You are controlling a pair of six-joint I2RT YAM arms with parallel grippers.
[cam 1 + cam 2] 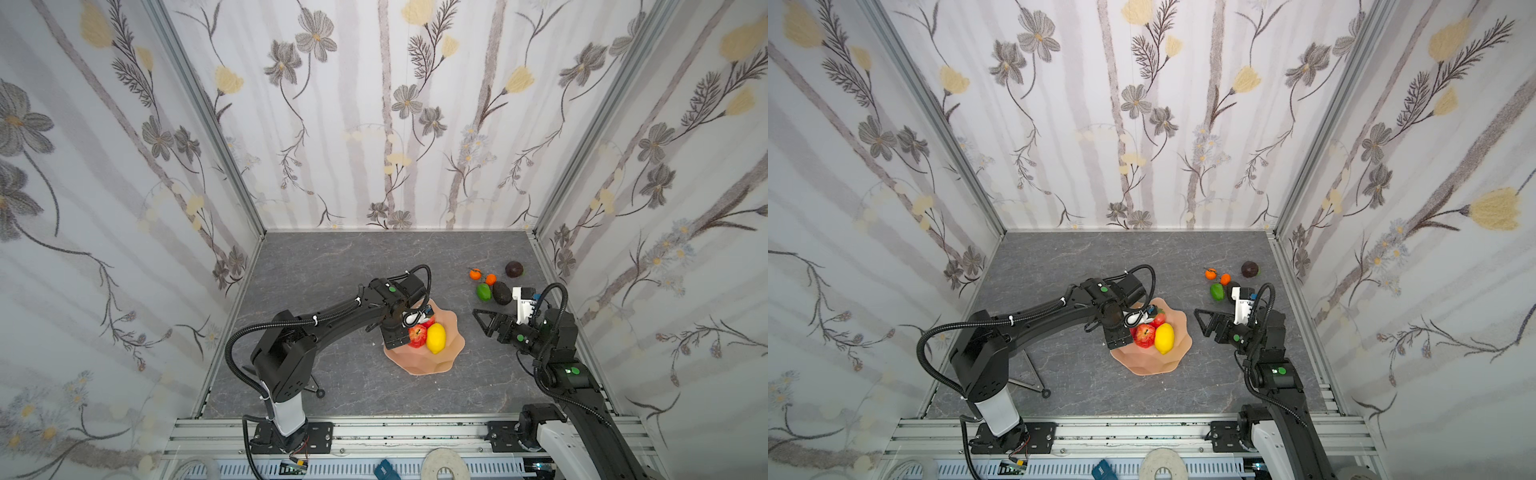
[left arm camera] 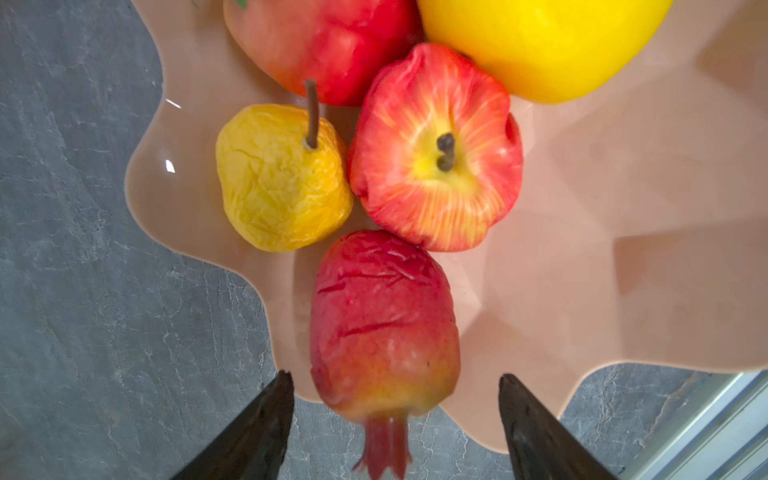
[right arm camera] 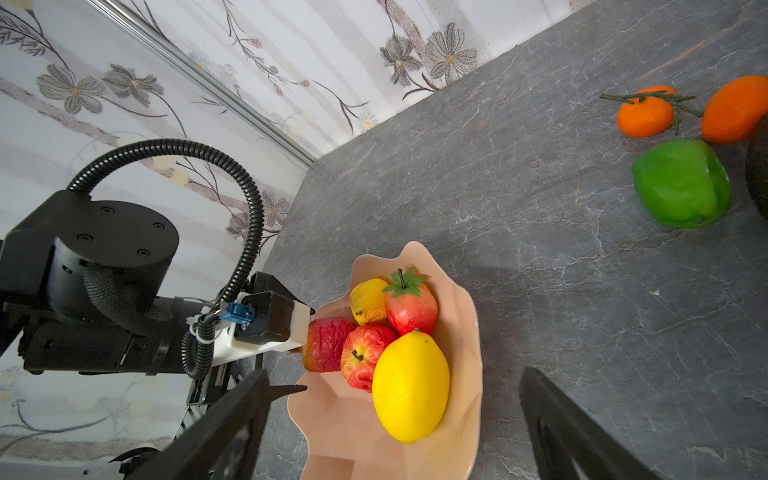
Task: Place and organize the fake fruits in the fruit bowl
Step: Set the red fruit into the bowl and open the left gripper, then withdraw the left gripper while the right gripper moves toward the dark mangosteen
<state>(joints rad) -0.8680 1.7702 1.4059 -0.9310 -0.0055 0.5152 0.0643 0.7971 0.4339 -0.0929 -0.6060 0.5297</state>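
Observation:
The peach fruit bowl (image 1: 451, 345) (image 2: 623, 249) holds a yellow lemon (image 1: 435, 338), a striped red apple (image 2: 436, 153), a yellow pear (image 2: 282, 178), a red fruit with green leaves (image 3: 411, 309) and a wrinkled red fruit (image 2: 382, 324) at its rim. My left gripper (image 2: 395, 375) hangs open over that rim, its fingers clear of the wrinkled fruit on both sides. Right of the bowl my right gripper (image 1: 484, 322) is open and empty. Behind it on the table lie two oranges (image 1: 475, 274), a green lime (image 1: 483, 291), an avocado (image 1: 502, 293) and a dark round fruit (image 1: 514, 269).
Flowered walls close the grey table on three sides, and the right wall stands to the right of the loose fruits. An aluminium rail (image 1: 374, 432) runs along the front edge. A thin black stand (image 1: 316, 388) lies by the left arm's base.

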